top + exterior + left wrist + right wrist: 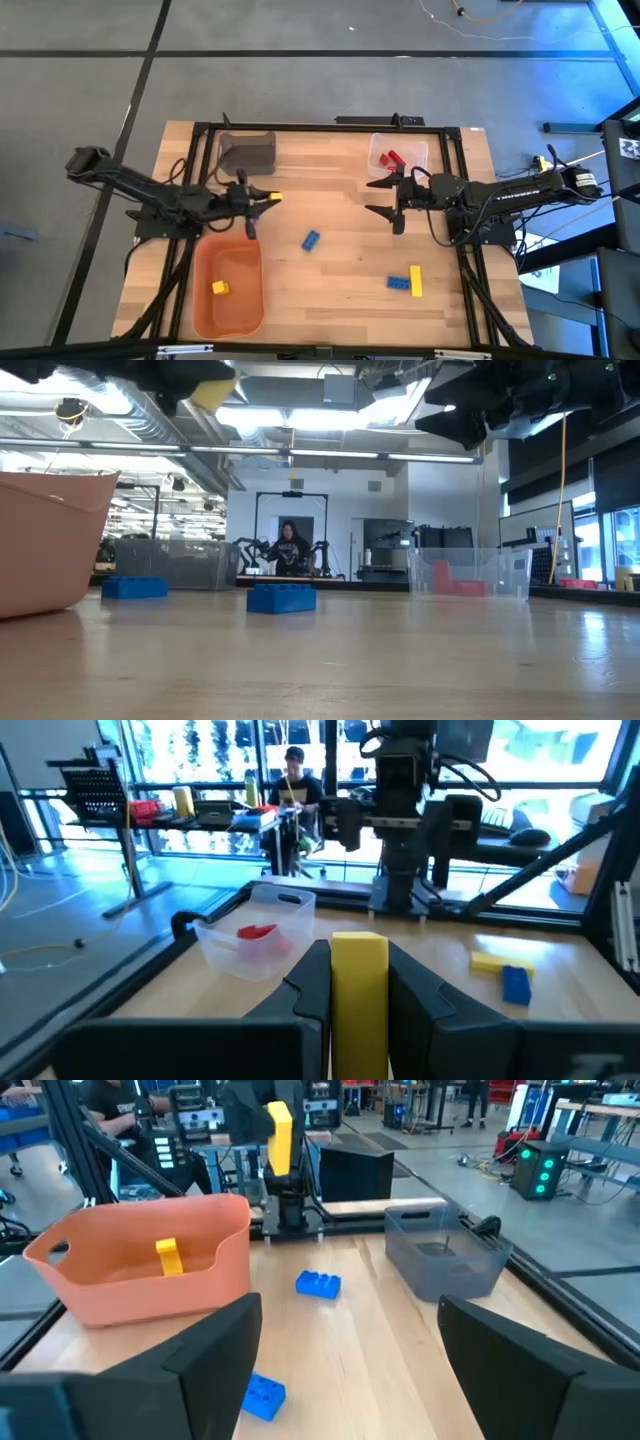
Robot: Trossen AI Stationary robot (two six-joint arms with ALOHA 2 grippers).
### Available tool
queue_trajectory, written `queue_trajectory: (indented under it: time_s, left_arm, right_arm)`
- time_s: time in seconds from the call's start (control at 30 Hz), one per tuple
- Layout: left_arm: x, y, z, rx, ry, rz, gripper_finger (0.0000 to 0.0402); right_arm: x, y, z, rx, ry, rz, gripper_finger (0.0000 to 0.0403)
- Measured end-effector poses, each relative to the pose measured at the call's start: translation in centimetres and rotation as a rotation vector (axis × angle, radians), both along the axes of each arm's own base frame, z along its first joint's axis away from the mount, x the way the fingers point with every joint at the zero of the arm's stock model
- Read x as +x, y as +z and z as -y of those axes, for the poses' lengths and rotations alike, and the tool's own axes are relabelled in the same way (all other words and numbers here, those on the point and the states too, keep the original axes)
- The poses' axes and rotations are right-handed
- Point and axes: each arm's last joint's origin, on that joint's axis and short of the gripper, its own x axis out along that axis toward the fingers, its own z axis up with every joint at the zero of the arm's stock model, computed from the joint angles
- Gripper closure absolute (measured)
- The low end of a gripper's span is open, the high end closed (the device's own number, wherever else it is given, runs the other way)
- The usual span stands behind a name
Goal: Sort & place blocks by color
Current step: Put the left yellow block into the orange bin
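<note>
- My left gripper (262,198) is clamped on a yellow block (359,990); the left wrist view shows the brick upright between the two dark fingers (312,982). From above it hangs over the table just past the rim of the orange bin (200,292), not yet over the bin's middle.
- My right gripper (385,197) has its jaws spread wide and carries nothing. It hovers just in front of the clear bin (418,153) at the far right of the table.
- Done so far, as I read it: one yellow piece (220,288) lies inside the orange bin, and something red (392,159) sits in the clear bin. The grey bin (248,151) at the far left looks empty from here.
- Still out on the wood: a blue block (311,240) near the table's centre, another under my left gripper, and a blue brick (399,282) touching a yellow brick (416,281) nearer the right front.
- My judgement: roughly halfway. The brick in hand should go into the orange bin with its match; the three blues probably belong in the grey bin, and the last yellow follows.
</note>
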Motion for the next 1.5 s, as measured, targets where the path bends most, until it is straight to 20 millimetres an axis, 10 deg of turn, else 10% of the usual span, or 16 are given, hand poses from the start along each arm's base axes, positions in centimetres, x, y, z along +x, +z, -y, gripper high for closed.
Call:
queue_trajectory:
  time_s: [0.33,0.77,1.2,1.5]
  left_arm:
    - [-0.9,-0.5,0.2,-0.110,-0.119,0.001,0.0355]
    - [-2.0,0.3,5.4,-0.485,-0.425,-0.678,0.0355]
    - [0.1,-6.0,15.4,-0.425,-0.364,-1.146,0.0355]
    - [1.0,-8.4,16.6,-0.443,-0.267,-1.220,0.0309]
  right_arm:
    - [0.2,-0.1,0.0,0.001,0.000,0.000,0.0099]
    - [0.2,-0.1,0.0,0.022,-0.003,0.003,0.0099]
    - [0.2,-0.1,0.0,0.021,-0.003,0.002,0.0099]
    - [0.2,-0.1,0.0,0.022,-0.003,0.003,0.0099]
